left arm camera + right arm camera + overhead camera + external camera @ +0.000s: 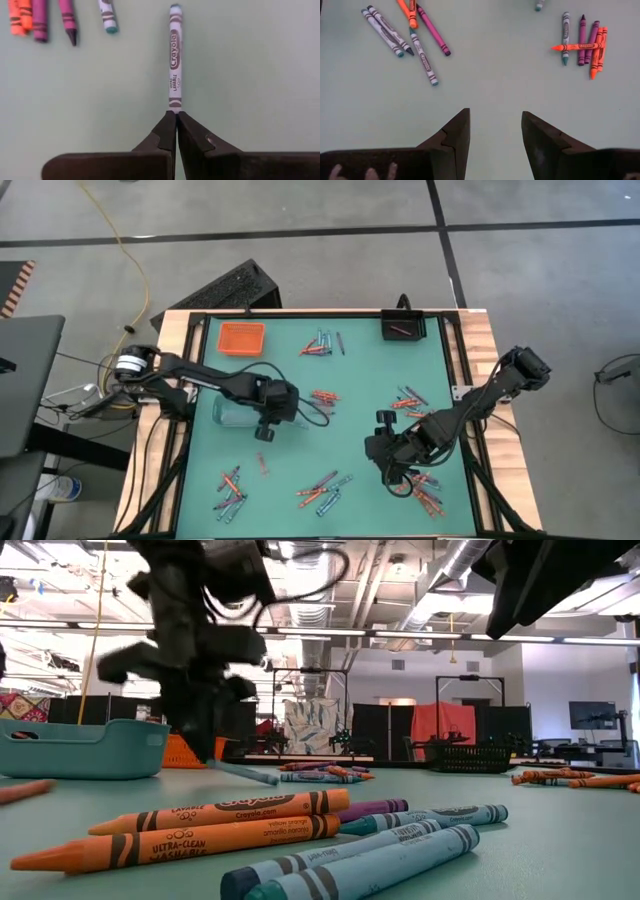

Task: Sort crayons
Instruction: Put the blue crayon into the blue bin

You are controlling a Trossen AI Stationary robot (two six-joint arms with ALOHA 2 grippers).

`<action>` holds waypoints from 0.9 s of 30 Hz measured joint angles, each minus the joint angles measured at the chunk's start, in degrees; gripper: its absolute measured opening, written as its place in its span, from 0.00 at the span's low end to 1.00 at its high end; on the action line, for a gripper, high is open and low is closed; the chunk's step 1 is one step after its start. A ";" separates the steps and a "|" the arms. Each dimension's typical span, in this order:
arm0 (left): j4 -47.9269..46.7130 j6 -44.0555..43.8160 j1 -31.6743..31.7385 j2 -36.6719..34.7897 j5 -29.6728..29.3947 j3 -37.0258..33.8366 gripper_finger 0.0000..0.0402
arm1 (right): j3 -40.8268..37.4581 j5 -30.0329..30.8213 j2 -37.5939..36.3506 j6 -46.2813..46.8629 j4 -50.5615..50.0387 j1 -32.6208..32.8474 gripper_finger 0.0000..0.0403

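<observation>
Pinched by its very end in the left gripper (176,116), apparently, a blue-grey crayon (174,55) near the clear tray (232,413) could slip out.

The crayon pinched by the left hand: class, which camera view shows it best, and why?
The left wrist view: the blue-grey crayon shows clearly in the upper middle, its end pinched in the shut left hand. The low view shows it slanting from that hand to the table. In the high view the arm hides part of it; the right wrist view misses it.
</observation>
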 joint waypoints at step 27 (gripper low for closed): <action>2.17 -4.41 -9.92 -4.76 -10.50 -1.83 0.33 | -16.02 -4.66 0.52 -2.86 32.13 -7.53 0.42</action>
